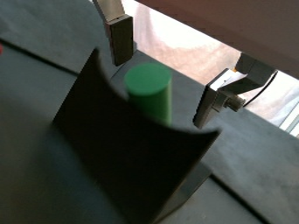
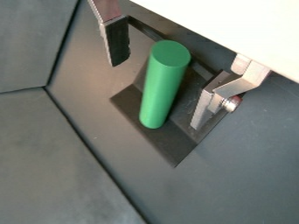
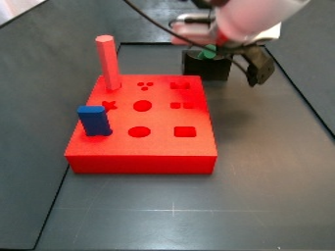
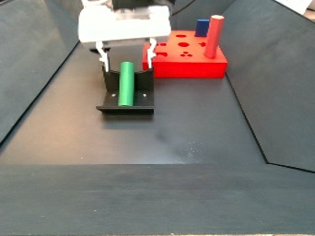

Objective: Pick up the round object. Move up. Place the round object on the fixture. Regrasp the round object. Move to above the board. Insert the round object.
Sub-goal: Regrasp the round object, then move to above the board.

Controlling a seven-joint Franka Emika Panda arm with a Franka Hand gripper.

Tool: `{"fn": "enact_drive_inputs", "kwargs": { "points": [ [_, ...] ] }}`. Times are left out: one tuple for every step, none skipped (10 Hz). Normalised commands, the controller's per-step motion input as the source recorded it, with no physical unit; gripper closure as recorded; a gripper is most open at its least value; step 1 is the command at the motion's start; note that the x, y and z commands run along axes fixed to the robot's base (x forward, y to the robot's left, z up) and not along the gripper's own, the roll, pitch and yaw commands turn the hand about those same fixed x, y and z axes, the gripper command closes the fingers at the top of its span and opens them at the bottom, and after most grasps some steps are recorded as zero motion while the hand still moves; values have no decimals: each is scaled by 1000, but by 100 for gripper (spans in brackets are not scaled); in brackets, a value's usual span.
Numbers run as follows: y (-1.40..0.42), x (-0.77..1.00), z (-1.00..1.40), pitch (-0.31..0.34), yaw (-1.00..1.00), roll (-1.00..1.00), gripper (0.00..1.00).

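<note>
1. Green peg (image 4: 125, 81) stands in the fixture (image 4: 127, 100), seated in its notch; both wrist views show it free (image 2: 163, 84).
2. Your gripper (image 4: 124, 61) hangs over the peg's top end, fingers (image 2: 212, 102) spread wide on either side, gripping nothing.
3. In a side view, the board (image 4: 187, 57) sits at 1 o'clock from the fixture, carrying a red peg (image 4: 213, 29).
</note>
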Motion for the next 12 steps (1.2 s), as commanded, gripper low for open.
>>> {"fn": "enact_drive_inputs", "kwargs": {
  "points": [
    [6,80,-435,-53,-8,74,0],
    [5,75,-253,-42,-12,67,0],
    [0,43,-193,-24,-8,58,0],
    [0,0,0,0,0,0,100],
    [90,131,1000,-425,48,-114,100],
    [89,126,1000,-416,30,-114,100],
    [84,101,1000,-373,-68,-104,100],
    [81,87,1000,-338,-135,-96,100],
    [82,75,1000,-292,-192,-92,100],
    [85,67,1000,-238,-242,-86,100],
    [86,57,1000,-184,-273,-79,100],
    [88,47,1000,-130,-283,-75,100]
  ]
}}
